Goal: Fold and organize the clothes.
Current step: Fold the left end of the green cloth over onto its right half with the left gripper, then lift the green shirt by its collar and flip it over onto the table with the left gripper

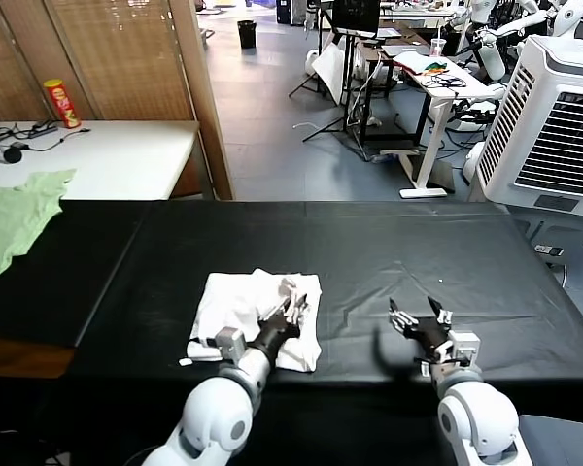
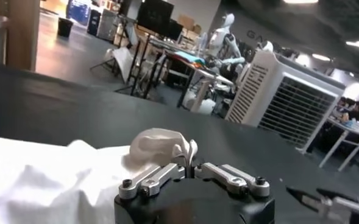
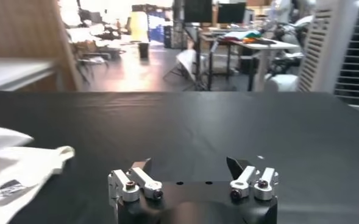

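Quantities: one white T-shirt on one black table; one pale green garment beside it; two grippers.

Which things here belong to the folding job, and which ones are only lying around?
Job:
- white T-shirt, bunched on the black table
- left pincer, over the shirt
- right pincer, open, empty

Lying about:
- pale green garment
- red can
- white cooler unit
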Controlling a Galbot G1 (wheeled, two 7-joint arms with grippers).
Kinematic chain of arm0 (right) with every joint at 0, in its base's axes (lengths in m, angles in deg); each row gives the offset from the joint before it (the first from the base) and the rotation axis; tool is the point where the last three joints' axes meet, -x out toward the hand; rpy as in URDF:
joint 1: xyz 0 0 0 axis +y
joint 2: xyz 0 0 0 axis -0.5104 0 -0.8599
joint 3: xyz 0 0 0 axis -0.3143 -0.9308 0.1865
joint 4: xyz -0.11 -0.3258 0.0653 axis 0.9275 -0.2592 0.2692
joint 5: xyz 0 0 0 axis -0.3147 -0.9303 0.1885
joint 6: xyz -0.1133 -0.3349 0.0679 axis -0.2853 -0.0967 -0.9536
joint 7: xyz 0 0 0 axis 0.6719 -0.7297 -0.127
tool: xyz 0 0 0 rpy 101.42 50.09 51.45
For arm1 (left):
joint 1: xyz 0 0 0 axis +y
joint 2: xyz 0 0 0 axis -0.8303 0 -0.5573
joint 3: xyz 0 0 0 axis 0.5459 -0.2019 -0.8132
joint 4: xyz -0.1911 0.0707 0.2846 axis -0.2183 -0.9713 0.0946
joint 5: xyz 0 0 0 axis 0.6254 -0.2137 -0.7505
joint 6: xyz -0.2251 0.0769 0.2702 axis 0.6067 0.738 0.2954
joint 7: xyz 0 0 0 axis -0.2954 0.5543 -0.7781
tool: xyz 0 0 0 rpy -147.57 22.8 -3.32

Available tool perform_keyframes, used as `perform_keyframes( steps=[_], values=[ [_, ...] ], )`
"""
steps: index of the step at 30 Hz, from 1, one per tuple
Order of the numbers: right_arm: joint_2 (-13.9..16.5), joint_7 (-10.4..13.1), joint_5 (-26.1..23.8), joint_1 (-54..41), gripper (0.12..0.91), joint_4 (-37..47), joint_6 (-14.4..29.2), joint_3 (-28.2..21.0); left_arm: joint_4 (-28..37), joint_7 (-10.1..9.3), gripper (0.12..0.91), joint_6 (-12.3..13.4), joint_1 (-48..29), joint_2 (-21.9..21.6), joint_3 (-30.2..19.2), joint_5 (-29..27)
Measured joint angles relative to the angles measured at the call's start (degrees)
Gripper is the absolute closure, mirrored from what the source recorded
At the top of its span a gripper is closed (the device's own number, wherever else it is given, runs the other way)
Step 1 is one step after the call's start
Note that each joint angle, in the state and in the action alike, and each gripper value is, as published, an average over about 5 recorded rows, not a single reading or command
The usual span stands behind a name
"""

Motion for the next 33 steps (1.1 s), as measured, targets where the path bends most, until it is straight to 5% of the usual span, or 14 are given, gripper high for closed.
perform_keyframes(
  steps=[5, 8, 13, 20, 33],
  values=[
    [1.00, -2.39, 1.32, -1.58, 0.227, 0.83, 0.24, -3.24, -2.18, -0.96, 0.348, -0.92, 1.55, 0.31, 0.76, 6.31],
    [1.44, -3.26, 1.28, -3.02, 0.227, 1.55, 0.10, -6.27, -4.11, 0.35, 0.253, -0.11, 2.62, -0.57, 2.34, 5.92],
    [1.13, -3.79, -0.62, -6.65, 0.227, 3.75, 0.00, -12.61, -5.11, 3.60, 0.233, 3.32, 5.10, -4.53, 6.99, -1.64],
    [-1.00, -3.22, -4.28, -12.81, 0.227, 8.88, -0.54, -19.90, -5.28, 4.24, 0.232, 5.12, 9.34, -8.86, 14.46, -7.25],
    [-3.65, 5.66, -11.01, -13.67, 0.227, 10.57, 0.31, -18.00, -2.09, 5.72, 0.232, 6.80, 11.01, -8.32, 19.08, -8.27]
  ],
)
